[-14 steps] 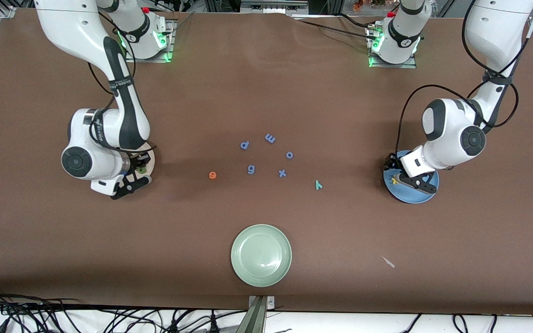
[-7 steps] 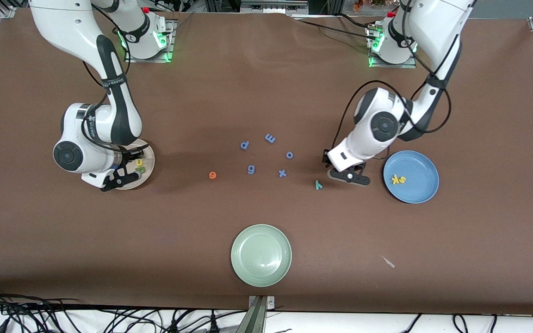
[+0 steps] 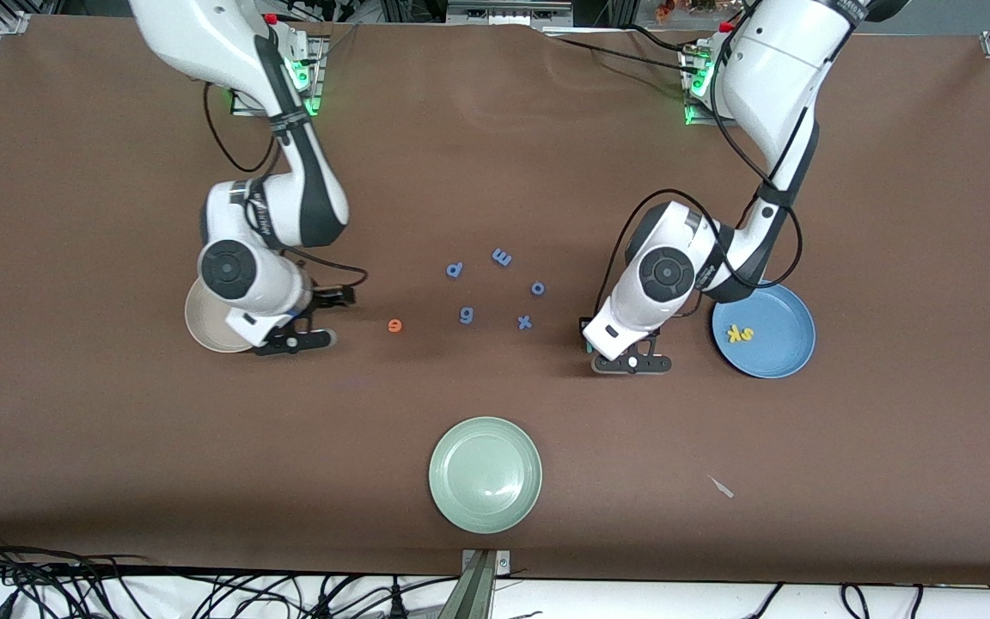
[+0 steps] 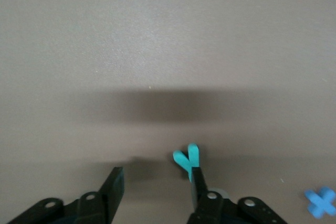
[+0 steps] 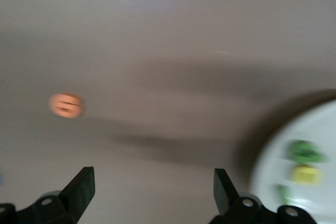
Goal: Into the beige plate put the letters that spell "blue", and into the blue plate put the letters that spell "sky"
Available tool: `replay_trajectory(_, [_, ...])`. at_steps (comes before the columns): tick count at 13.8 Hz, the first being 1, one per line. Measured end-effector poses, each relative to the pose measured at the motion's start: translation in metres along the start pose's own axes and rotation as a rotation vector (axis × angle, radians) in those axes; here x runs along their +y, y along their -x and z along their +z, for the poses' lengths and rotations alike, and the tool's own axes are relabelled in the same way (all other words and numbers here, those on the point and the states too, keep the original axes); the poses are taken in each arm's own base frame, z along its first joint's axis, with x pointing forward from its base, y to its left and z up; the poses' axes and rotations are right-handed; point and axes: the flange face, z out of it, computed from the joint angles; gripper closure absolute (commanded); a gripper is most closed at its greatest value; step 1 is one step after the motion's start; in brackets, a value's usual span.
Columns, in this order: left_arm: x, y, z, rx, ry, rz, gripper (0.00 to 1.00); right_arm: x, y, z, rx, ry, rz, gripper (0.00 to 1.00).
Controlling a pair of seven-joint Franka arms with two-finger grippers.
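The beige plate (image 3: pixel 203 328) lies toward the right arm's end; two green letters (image 5: pixel 304 151) and a yellow u (image 5: pixel 305 174) rest in it. My right gripper (image 3: pixel 314 319) (image 5: pixel 153 183) hangs open and empty over bare table between that plate and the orange e (image 3: pixel 394 325) (image 5: pixel 66 105). The blue plate (image 3: pixel 783 354) holds a yellow s and k (image 3: pixel 740 334). My left gripper (image 3: pixel 624 357) (image 4: pixel 155 183) is open low over the teal y (image 4: pixel 186 160), which lies against one finger (image 4: pixel 198 183), not between the two. In the front view the arm hides the y.
Small blue letters lie mid-table: p (image 3: pixel 455 270), m (image 3: pixel 502 256), o (image 3: pixel 538 288), g (image 3: pixel 466 315), x (image 3: pixel 524 322) (image 4: pixel 321 203). A pale green plate (image 3: pixel 485 474) sits nearer the front camera. A small scrap (image 3: pixel 721 487) lies toward the left arm's end.
The right gripper opened over the beige plate and swung off it toward the orange e. The left arm left the blue plate and came down over the teal y.
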Motion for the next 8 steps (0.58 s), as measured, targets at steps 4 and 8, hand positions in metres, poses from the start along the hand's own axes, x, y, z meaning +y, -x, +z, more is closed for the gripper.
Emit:
replay_trajectory(4, [0.012, 0.001, 0.016, -0.011, -0.002, -0.058, 0.39, -0.05, -0.01, 0.032, 0.046, -0.01, 0.057, 0.0])
replay_trajectory(8, [0.025, 0.005, 0.015, -0.009, 0.008, -0.073, 0.45, -0.064, -0.011, 0.052, 0.063, 0.011, 0.073, 0.0])
